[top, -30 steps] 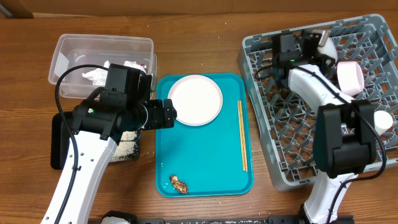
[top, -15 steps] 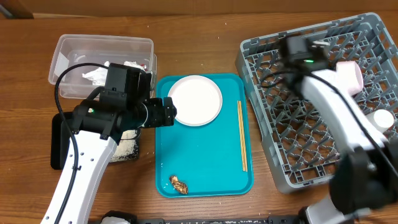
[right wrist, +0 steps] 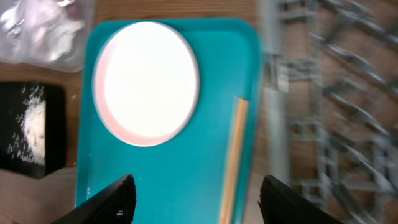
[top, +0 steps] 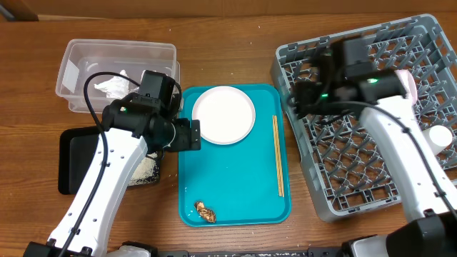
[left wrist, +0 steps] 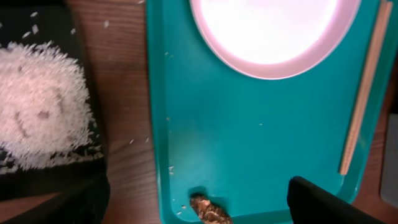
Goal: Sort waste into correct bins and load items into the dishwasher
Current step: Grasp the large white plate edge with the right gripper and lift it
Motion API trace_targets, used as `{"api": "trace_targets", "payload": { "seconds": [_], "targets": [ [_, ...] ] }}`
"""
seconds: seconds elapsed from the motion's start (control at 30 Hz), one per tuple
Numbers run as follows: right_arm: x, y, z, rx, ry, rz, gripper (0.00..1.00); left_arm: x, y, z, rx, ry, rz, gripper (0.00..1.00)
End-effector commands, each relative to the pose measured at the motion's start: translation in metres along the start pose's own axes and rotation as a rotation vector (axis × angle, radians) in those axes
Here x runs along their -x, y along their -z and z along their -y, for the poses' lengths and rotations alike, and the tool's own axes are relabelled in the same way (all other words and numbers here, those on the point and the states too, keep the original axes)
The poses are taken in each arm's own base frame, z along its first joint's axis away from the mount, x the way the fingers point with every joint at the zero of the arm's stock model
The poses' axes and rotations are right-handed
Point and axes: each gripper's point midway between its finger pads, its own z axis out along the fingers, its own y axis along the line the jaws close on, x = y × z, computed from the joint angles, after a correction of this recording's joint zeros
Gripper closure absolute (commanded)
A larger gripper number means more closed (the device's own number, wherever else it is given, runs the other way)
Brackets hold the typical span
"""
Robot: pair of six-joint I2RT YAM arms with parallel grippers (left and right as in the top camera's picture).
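Left end effector [left wrist: 198,194]: we see it wide open, empty, at the tray's [left wrist: 249,143] left edge.
Right end effector [right wrist: 199,198]: open, empty, by the rack's [top: 357,164] left edge.

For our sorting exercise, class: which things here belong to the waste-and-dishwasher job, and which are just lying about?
Part of the job: white plate, chopsticks, brown food scrap, rice, black tray, clear tub, grey dish rack.
Just lying about: teal tray, wooden table.

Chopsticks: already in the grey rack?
No, the chopsticks lie on the teal tray, just right of the white plate, outside the grey rack.
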Motion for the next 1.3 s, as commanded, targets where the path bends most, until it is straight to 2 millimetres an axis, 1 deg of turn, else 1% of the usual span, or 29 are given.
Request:
{"api": "trace_targets", "payload": {
  "seconds": [0.0,0.03,0.07,0.1,0.17,0.2,0.23,0.3,0.37,0.43,0.47,0.5,0.57,0.63,0.67,0.7,0.77,0.8,0.87,0.9,1.0,1.03,1.07,1.13,1.2,1.27],
  "targets": [
    [-0.001,-0.027,-0.024,-0.028,0.033,-0.015,0.33,0.002,0.004,-0.013,0.075,0.087,0.016,0.07],
    [0.000,-0.035,-0.025,-0.046,0.034,-0.015,0.33,0.001,0.004,-0.013,0.076,0.093,0.013,0.06],
    [0.000,-0.047,-0.028,-0.060,0.032,-0.020,0.32,0.000,0.004,-0.013,0.077,0.093,0.011,0.06],
    [-0.002,-0.069,-0.032,-0.067,0.029,-0.039,0.32,-0.001,0.004,-0.013,0.078,0.094,0.008,0.06],
    [-0.006,-0.094,-0.034,-0.071,0.021,-0.068,0.32,-0.001,0.004,-0.014,0.079,0.094,0.006,0.06],
    [-0.007,-0.106,-0.031,-0.082,0.006,-0.081,0.32,-0.001,0.004,-0.014,0.078,0.093,0.006,0.06],
    [-0.009,-0.114,-0.029,-0.092,-0.006,-0.090,0.33,-0.001,0.004,-0.014,0.079,0.093,0.006,0.05],
    [-0.012,-0.135,-0.017,-0.139,-0.047,-0.106,0.34,-0.001,0.004,-0.014,0.079,0.094,0.006,0.05],
    [-0.016,-0.151,-0.007,-0.176,-0.074,-0.121,0.34,-0.001,0.004,-0.014,0.079,0.094,0.006,0.05],
    [-0.022,-0.166,-0.001,-0.184,-0.080,-0.150,0.36,-0.001,0.004,-0.014,0.079,0.094,0.006,0.05],
    [-0.026,-0.172,0.000,-0.181,-0.083,-0.166,0.39,-0.001,0.004,-0.014,0.078,0.093,0.006,0.05],
    [-0.032,-0.183,0.000,-0.165,-0.089,-0.194,0.50,-0.001,0.004,-0.014,0.078,0.093,0.007,0.05],
    [-0.036,-0.189,0.001,-0.160,-0.093,-0.212,0.67,-0.001,0.004,-0.014,0.078,0.094,0.007,0.04],
    [-0.037,-0.189,0.001,-0.161,-0.093,-0.213,0.84,-0.001,0.004,-0.014,0.078,0.093,0.007,0.04],
    [-0.036,-0.189,0.001,-0.160,-0.093,-0.212,0.90,-0.001,0.004,-0.013,0.078,0.093,0.007,0.04],
    [-0.035,-0.188,0.000,-0.158,-0.092,-0.208,0.96,-0.001,0.004,-0.013,0.078,0.093,0.007,0.04],
    [-0.032,-0.184,-0.002,-0.156,-0.091,-0.202,0.96,-0.001,0.004,-0.013,0.078,0.093,0.007,0.04],
    [-0.030,-0.180,-0.002,-0.157,-0.092,-0.198,0.96,-0.001,0.004,-0.013,0.078,0.093,0.007,0.04],
    [-0.021,-0.166,0.000,-0.172,-0.098,-0.175,0.96,-0.001,0.004,-0.013,0.078,0.093,0.007,0.04],
    [-0.014,-0.155,0.001,-0.185,-0.101,-0.156,0.96,-0.001,0.004,-0.013,0.078,0.093,0.007,0.03],
    [0.016,-0.108,0.006,-0.238,-0.103,-0.060,0.96,0.000,0.004,-0.013,0.077,0.093,0.009,0.03],
    [0.028,-0.087,0.006,-0.251,-0.091,-0.014,0.96,0.000,0.004,-0.013,0.076,0.093,0.011,0.02],
    [0.048,-0.050,0.008,-0.279,-0.072,0.076,0.96,0.001,0.004,-0.013,0.076,0.093,0.013,0.02],
    [0.070,-0.003,0.015,-0.333,-0.049,0.205,0.96,0.001,0.004,-0.013,0.075,0.093,0.014,0.02],
    [0.084,0.035,0.028,-0.413,-0.025,0.315,0.96,0.001,0.004,-0.013,0.074,0.093,0.015,0.02],
    [0.096,0.073,0.051,-0.558,-0.017,0.417,0.96,0.002,0.004,-0.013,0.074,0.092,0.017,0.02]
  ]
}}
